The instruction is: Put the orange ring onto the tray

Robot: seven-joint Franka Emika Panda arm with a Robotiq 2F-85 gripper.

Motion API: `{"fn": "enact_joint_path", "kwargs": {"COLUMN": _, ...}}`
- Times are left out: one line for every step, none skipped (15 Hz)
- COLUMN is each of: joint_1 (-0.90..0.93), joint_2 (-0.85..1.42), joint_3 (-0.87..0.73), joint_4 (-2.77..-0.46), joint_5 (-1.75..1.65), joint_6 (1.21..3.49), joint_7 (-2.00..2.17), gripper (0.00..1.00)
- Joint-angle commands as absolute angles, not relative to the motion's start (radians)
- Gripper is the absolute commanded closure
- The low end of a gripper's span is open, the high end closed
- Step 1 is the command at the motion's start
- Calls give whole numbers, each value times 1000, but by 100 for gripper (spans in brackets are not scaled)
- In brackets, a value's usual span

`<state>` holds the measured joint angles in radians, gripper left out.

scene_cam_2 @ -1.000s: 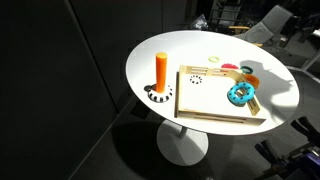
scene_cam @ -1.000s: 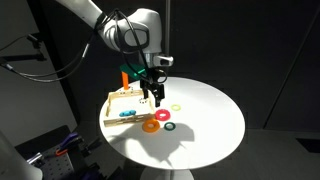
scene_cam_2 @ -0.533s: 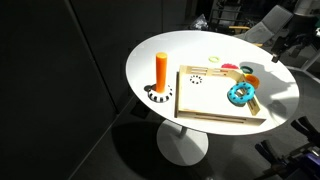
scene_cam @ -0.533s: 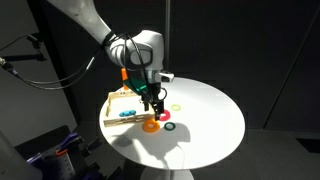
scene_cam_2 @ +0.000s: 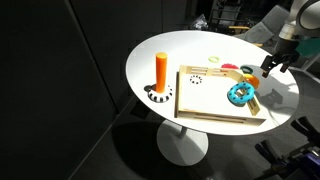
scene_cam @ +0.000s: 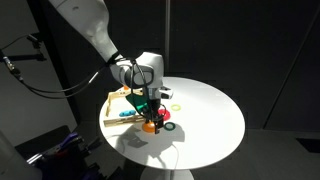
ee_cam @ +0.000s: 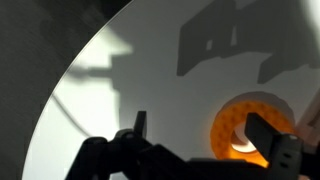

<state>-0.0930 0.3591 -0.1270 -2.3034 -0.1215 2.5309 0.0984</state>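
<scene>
The orange ring (scene_cam: 149,126) lies flat on the white round table, just off the tray's near end; it also shows in an exterior view (scene_cam_2: 250,81) and fills the right of the wrist view (ee_cam: 226,121). The light wooden tray (scene_cam: 118,102) (scene_cam_2: 210,100) has an upright orange peg (scene_cam_2: 161,70) standing beside it on the table. My gripper (scene_cam: 152,116) (scene_cam_2: 269,69) (ee_cam: 205,138) is open and low over the table. One finger is over the orange ring and the other is above bare table beside it. It holds nothing.
A red ring (scene_cam: 163,116) and a dark ring (scene_cam: 168,126) lie close to the orange ring. A thin yellow-green ring (scene_cam: 176,104) (scene_cam_2: 213,59) lies further off. A blue ring (scene_cam_2: 240,95) lies on the tray. The table edge (ee_cam: 75,75) is near.
The arm has come down and moved toward the orange ring over the last second. The gripper now sits just above it. The rings and the tray have not moved.
</scene>
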Motion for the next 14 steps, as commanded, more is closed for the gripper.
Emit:
{"fn": "enact_joint_path", "kwargs": {"joint_1": -69, "joint_2": 418, "joint_3": -138, "joint_4": -2262, "joint_5": -128, "joint_6": 2562, "joint_7": 127, "gripper": 0}}
{"fn": "enact_joint_path", "kwargs": {"joint_1": -65, "joint_2": 430, "joint_3": -138, "joint_4": -2253, "joint_5": -128, "joint_6": 2569, "joint_7": 127, "gripper": 0}}
{"fn": "enact_joint_path", "kwargs": {"joint_1": -59, "joint_2": 442, "joint_3": -138, "joint_4": -2241, "joint_5": -128, "joint_6": 2574, "joint_7": 128, "gripper": 0}}
{"fn": "enact_joint_path", "kwargs": {"joint_1": -53, "joint_2": 452, "joint_3": -139, "joint_4": -2229, "joint_5": -129, "joint_6": 2578, "joint_7": 129, "gripper": 0}}
{"fn": "enact_joint_path", "kwargs": {"joint_1": -46, "joint_2": 463, "joint_3": -140, "joint_4": -2218, "joint_5": -131, "joint_6": 2581, "joint_7": 131, "gripper": 0}}
{"fn": "enact_joint_path", "kwargs": {"joint_1": -41, "joint_2": 472, "joint_3": -140, "joint_4": -2208, "joint_5": -131, "joint_6": 2583, "joint_7": 134, "gripper": 0}}
{"fn": "enact_joint_path", "kwargs": {"joint_1": -34, "joint_2": 483, "joint_3": -141, "joint_4": -2200, "joint_5": -133, "joint_6": 2590, "joint_7": 139, "gripper": 0}}
{"fn": "enact_joint_path", "kwargs": {"joint_1": -29, "joint_2": 493, "joint_3": -140, "joint_4": -2192, "joint_5": -132, "joint_6": 2592, "joint_7": 143, "gripper": 0}}
{"fn": "enact_joint_path", "kwargs": {"joint_1": -24, "joint_2": 501, "joint_3": -141, "joint_4": -2185, "joint_5": -132, "joint_6": 2595, "joint_7": 147, "gripper": 0}}
{"fn": "enact_joint_path", "kwargs": {"joint_1": -20, "joint_2": 509, "joint_3": -142, "joint_4": -2182, "joint_5": -132, "joint_6": 2596, "joint_7": 148, "gripper": 0}}
{"fn": "enact_joint_path", "kwargs": {"joint_1": -17, "joint_2": 516, "joint_3": -143, "joint_4": -2178, "joint_5": -131, "joint_6": 2599, "joint_7": 150, "gripper": 0}}
{"fn": "enact_joint_path", "kwargs": {"joint_1": -15, "joint_2": 518, "joint_3": -146, "joint_4": -2174, "joint_5": -130, "joint_6": 2594, "joint_7": 151, "gripper": 0}}
{"fn": "enact_joint_path", "kwargs": {"joint_1": -14, "joint_2": 522, "joint_3": -148, "joint_4": -2171, "joint_5": -129, "joint_6": 2592, "joint_7": 153, "gripper": 0}}
{"fn": "enact_joint_path", "kwargs": {"joint_1": -12, "joint_2": 526, "joint_3": -152, "joint_4": -2168, "joint_5": -131, "joint_6": 2590, "joint_7": 157, "gripper": 0}}
